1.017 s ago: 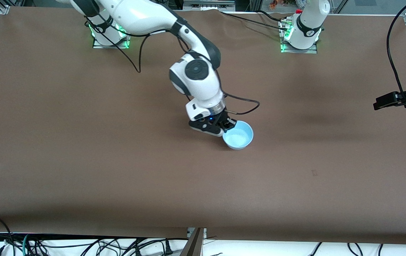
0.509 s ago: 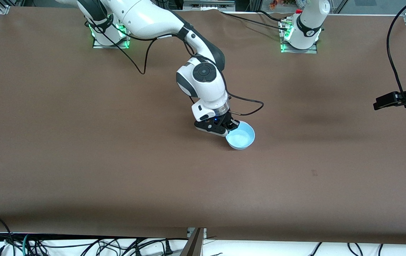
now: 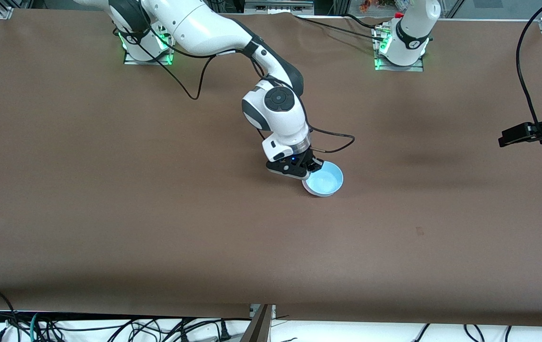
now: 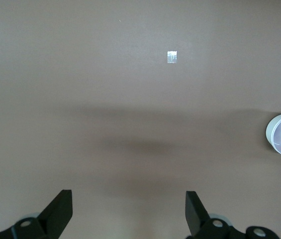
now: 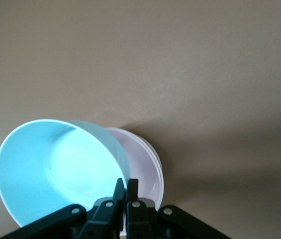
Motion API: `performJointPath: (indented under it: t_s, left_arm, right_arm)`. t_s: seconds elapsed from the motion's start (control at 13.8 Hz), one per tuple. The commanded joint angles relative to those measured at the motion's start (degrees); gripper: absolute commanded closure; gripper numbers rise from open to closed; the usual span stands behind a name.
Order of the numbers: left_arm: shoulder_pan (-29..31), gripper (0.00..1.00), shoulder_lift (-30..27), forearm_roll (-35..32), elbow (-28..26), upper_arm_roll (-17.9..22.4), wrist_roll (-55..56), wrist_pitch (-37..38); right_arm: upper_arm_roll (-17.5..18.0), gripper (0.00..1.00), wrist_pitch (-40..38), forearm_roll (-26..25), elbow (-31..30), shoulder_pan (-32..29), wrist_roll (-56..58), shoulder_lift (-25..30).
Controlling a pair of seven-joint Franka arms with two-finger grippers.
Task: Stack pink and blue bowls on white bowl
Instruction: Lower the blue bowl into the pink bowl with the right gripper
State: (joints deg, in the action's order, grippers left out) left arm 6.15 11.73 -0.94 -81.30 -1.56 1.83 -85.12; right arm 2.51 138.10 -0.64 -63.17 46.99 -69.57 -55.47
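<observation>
My right gripper (image 3: 313,167) is shut on the rim of the light blue bowl (image 3: 325,179). In the right wrist view the gripper (image 5: 125,185) pinches the blue bowl (image 5: 55,164) by its wall and holds it tilted over the pale pink bowl (image 5: 141,164). The pink bowl sits nested in the white bowl (image 5: 159,167), of which only the rim shows. In the front view a pale rim (image 3: 310,189) peeks out under the blue bowl. My left gripper (image 4: 128,201) is open and empty, waiting above the table at the left arm's end.
The brown table (image 3: 157,213) carries a small square of tape (image 4: 172,57). The bowl stack also shows in the left wrist view (image 4: 278,134). A black cable (image 3: 332,140) trails from the right wrist. Cables hang beyond the table's front edge (image 3: 109,327).
My right gripper has carried the blue bowl a little toward the left arm's end of the table and lower, over the stack. The left arm has not moved.
</observation>
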Motion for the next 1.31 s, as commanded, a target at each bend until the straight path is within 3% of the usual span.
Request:
performJointPath:
  t_s: [0.0, 1.02, 1.09, 1.24]
  left_arm:
    - [0.36, 0.00, 0.14, -0.64, 0.79, -0.20, -1.39, 0.92]
    - [0.36, 0.00, 0.14, -0.64, 0.79, -0.20, -1.39, 0.92]
    - [0.36, 0.00, 0.14, -0.64, 0.79, -0.20, -1.39, 1.01]
    - [0.36, 0.00, 0.14, -0.64, 0.79, -0.20, -1.39, 0.92]
  right_arm:
    - [-0.14, 1.00, 0.07, -1.03, 2.26, 0.48, -0.57, -1.74]
    - [-1.19, 1.00, 0.42, -1.03, 2.26, 0.04, 0.58, -4.03]
    - [-1.19, 0.95, 0.42, -1.03, 2.26, 0.04, 0.66, -4.03]
    - [-1.19, 0.76, 0.42, -0.94, 2.35, -0.05, 0.66, -4.03]
